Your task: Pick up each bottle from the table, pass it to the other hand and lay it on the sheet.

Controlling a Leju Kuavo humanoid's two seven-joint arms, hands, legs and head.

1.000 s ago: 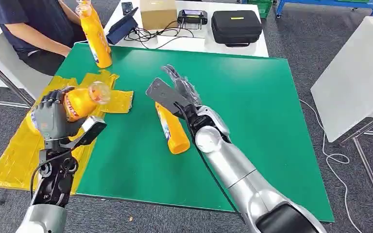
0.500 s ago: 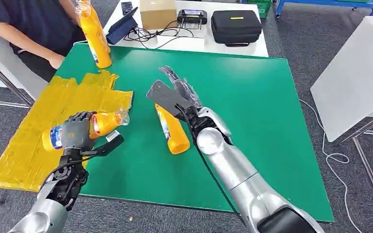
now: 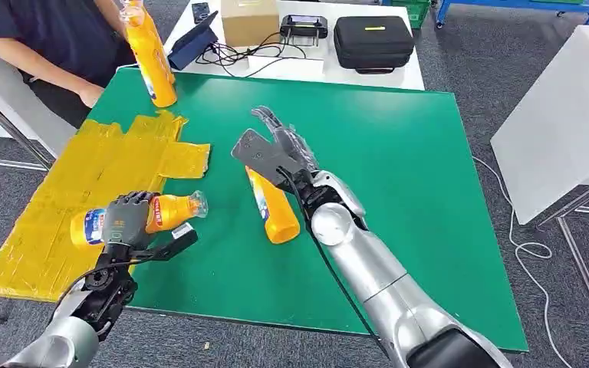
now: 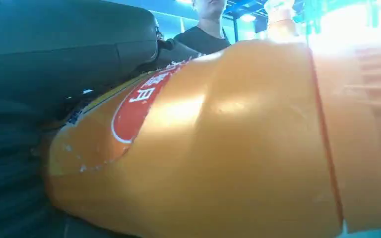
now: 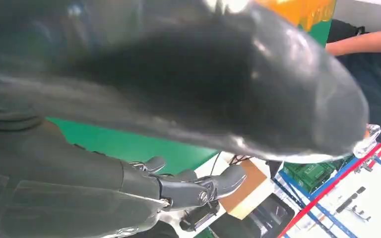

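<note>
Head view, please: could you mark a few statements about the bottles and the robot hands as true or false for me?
1. The left robot hand holds an orange bottle on its side. True.
2. The right robot hand holds a bottle. False: it is open, above the bottle lying on the green table.
3. That lying bottle rests on the yellow sheet. False: it lies on the green surface beside the sheet.
4. A person holds a third bottle upright at the table's far corner. True.
</note>
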